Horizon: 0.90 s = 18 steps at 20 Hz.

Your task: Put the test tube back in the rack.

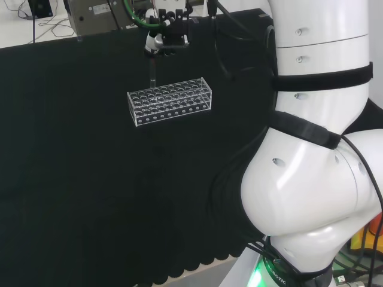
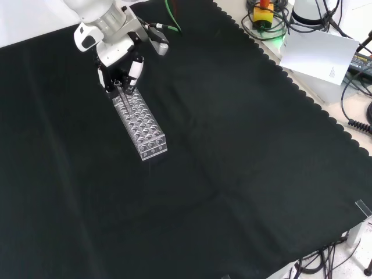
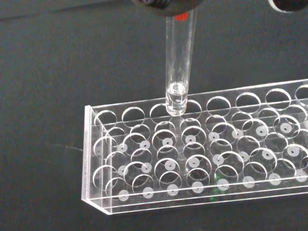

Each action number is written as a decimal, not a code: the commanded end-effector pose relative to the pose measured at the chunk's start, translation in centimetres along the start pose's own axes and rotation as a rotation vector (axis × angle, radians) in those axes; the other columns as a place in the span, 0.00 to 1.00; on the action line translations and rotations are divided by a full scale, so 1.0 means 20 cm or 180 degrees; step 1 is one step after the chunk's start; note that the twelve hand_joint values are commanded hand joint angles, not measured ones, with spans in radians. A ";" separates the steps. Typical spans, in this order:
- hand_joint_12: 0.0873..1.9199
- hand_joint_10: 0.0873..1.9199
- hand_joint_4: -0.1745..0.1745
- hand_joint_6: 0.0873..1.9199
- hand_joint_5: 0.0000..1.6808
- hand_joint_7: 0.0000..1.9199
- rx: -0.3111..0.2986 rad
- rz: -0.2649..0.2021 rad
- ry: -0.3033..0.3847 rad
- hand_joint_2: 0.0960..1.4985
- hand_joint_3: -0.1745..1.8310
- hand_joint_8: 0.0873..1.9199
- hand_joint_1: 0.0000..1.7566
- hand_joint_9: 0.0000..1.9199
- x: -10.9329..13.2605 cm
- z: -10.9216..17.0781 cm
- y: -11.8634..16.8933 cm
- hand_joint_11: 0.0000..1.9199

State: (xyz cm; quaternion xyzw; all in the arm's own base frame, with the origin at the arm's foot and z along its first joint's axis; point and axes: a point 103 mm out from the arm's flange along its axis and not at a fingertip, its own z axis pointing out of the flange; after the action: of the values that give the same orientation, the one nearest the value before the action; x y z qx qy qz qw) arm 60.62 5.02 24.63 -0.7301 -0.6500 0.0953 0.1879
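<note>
- Head view: the hand (image 1: 166,37) hangs above the far left end of the clear test tube rack (image 1: 170,100). A test tube (image 1: 152,70) hangs upright straight below the hand, its lower end at the rack's far top edge. The fingers seem curled about the tube's top, though the grasp itself is small here.
- Front view: the hand (image 2: 123,67) sits over the rack's (image 2: 141,125) upper end, directly beneath the arm's wrist. The tube (image 2: 121,92) shows faintly as a thin clear line just below the fingers, reaching down to the rack.
- Wrist view: the test tube (image 3: 178,62) stands upright beneath the hand, its top with a red mark pinched there. Its rounded bottom sits at the mouth of a hole in the outermost row of the rack (image 3: 202,154), near one end; it looks barely entered, if at all.
- Progress, as I judge it: the tube is carried and lined up over a hole. Lowering it fully in and letting go are left.
</note>
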 end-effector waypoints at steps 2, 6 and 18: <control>0.38 0.16 0.00 0.12 0.83 0.87 0.0013 0.0006 -0.0025 0.68 0.00 0.28 0.70 0.88 -0.02 0.01 0.01 0.71; 0.38 0.16 0.00 0.12 0.83 0.87 0.0009 -0.0005 0.0002 0.68 0.00 0.28 0.70 0.88 -0.03 0.01 0.01 0.71; 0.38 0.16 0.00 0.12 0.83 0.87 0.0033 -0.0008 0.0023 0.68 0.00 0.28 0.70 0.88 -0.05 0.02 0.02 0.71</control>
State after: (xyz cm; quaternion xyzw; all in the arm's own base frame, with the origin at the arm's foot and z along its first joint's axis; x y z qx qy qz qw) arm 60.75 4.25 24.13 -0.7287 -0.6494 0.0956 0.1952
